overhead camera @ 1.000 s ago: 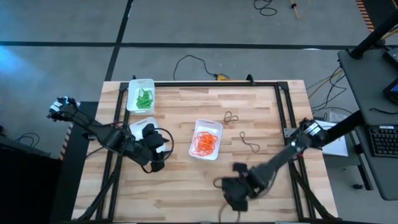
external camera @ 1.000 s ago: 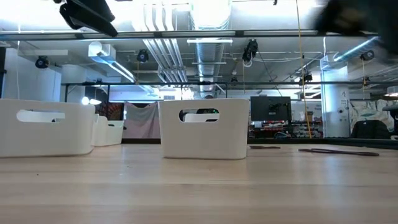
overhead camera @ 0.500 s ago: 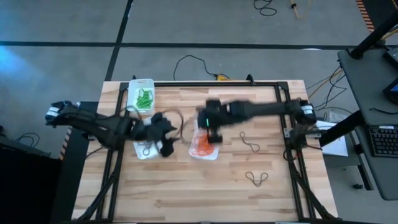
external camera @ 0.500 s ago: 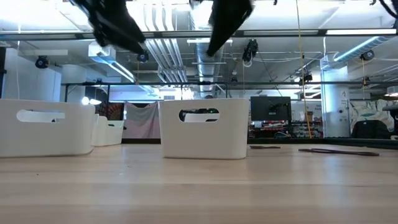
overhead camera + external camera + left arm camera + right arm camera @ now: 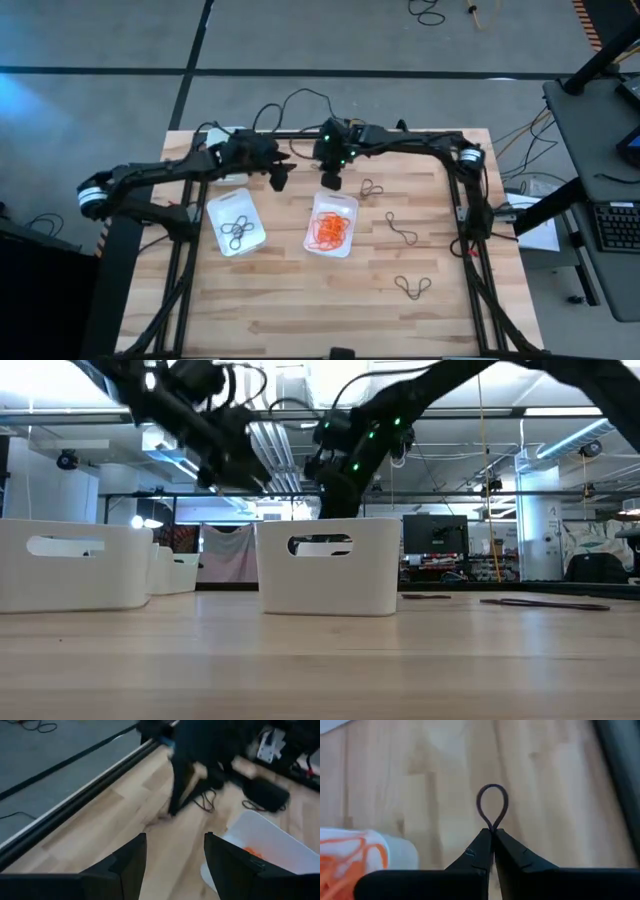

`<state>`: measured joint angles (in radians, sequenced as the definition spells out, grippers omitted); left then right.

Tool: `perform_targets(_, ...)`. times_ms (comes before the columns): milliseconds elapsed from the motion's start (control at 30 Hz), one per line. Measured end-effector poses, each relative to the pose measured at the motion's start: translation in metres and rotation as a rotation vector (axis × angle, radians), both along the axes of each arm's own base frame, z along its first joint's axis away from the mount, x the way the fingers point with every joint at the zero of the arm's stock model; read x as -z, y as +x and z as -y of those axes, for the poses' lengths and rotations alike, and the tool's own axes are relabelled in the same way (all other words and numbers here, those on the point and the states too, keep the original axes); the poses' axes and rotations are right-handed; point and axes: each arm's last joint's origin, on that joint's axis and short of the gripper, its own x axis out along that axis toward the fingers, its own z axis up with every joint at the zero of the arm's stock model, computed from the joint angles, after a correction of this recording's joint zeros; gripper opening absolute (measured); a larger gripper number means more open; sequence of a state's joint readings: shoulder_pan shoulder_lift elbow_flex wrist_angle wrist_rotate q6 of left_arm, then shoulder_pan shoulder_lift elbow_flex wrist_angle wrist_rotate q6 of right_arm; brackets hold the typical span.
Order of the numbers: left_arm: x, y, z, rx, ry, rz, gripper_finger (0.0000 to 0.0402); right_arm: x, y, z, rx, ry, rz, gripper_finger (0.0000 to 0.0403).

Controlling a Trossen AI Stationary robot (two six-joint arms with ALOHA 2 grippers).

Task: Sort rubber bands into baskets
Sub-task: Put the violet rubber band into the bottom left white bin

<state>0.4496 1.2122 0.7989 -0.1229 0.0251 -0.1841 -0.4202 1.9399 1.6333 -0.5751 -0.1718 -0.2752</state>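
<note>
Right pincer [image 5: 492, 836] now pinches dark band [image 5: 492, 806]

Lighting's pretty even from overhead, the bench [image 5: 300, 290] is bright with only faint soft shadows. In the low shot the ceiling lights [image 5: 190, 475] glare hard and both arms go to dark silhouettes, with the near bench surface out of focus. Left wrist shot is heavily motion-blurred, the other arm [image 5: 200, 755] is just a dark smear. Right wrist shot is soft overall, wood grain mushy, but the dark band [image 5: 492, 807] at the fingertips reads okay
</note>
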Motion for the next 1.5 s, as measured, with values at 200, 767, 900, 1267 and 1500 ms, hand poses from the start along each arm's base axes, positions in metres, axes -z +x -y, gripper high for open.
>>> perform_targets(200,0.030,0.009,-0.018,0.062,-0.065,0.023,0.0181,0.040,0.014,0.003,0.087,0.123,-0.065,0.0013)
perform_targets(767,0.084,0.034,-0.042,0.328,-0.035,-0.149,0.0181,-0.001,-0.002,-0.004,0.270,0.253,-0.035,0.0204)
perform_targets(900,0.095,0.045,-0.056,0.365,0.014,-0.169,0.0181,-0.038,-0.017,-0.015,0.346,0.233,0.001,0.0220)
perform_targets(1267,0.124,0.075,-0.078,0.558,0.139,-0.331,0.0181,-0.126,-0.051,-0.093,0.405,0.176,0.170,0.0224)
perform_targets(1500,0.134,0.086,-0.080,0.687,0.177,-0.431,0.0180,-0.139,-0.060,-0.120,0.498,0.048,0.197,0.0224)
